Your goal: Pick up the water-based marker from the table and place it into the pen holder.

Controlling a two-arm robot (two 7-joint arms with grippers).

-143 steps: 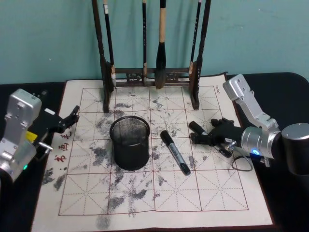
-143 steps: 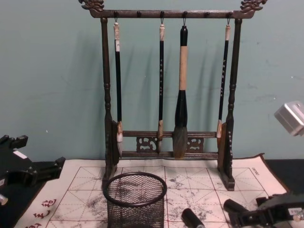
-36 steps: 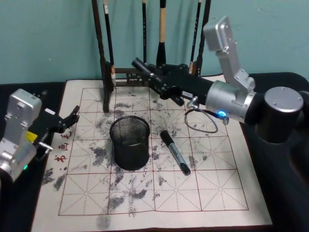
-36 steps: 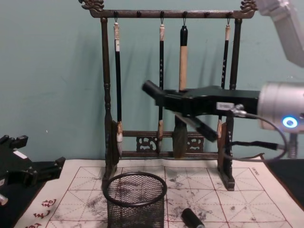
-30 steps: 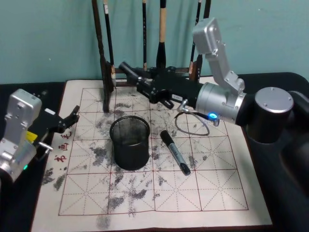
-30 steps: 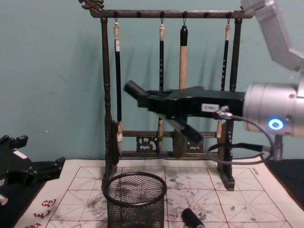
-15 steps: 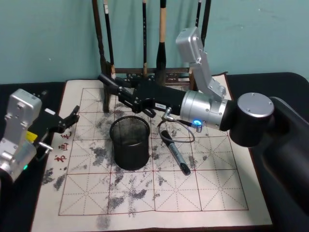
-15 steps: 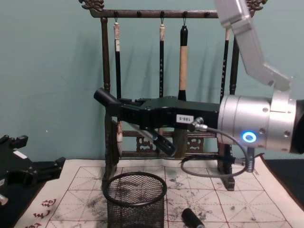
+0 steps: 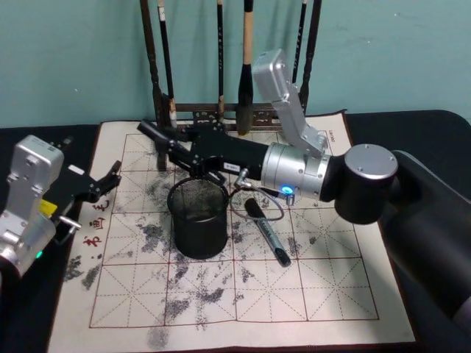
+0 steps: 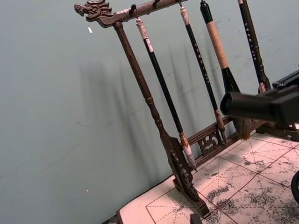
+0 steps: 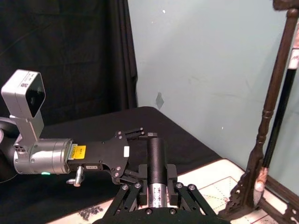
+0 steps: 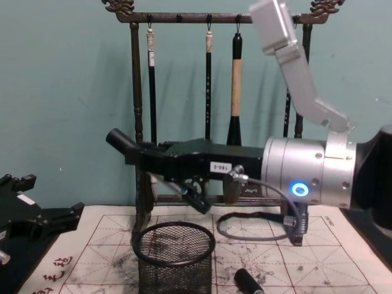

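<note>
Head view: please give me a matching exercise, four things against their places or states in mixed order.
1 pen holder
2 brush rack
3 left gripper
4 right gripper

a at the far edge of the felt mat
b raised above the pen holder, shut on a marker
c on the mat, a second marker lying beside it
d parked at the mat's left edge

Pairs: 1-c, 2-a, 3-d, 4-b

The right gripper (image 9: 185, 151) lay low at the right of the table (image 9: 324, 294) nearly five seconds ago. It has since risen and swung left across the front of the brush rack (image 9: 152, 73), carrying its marker (image 9: 154, 134). In the last second it slid further left and dipped, so it now hangs over the pen holder (image 9: 197, 235), the marker's tip past the holder's left edge.
</note>
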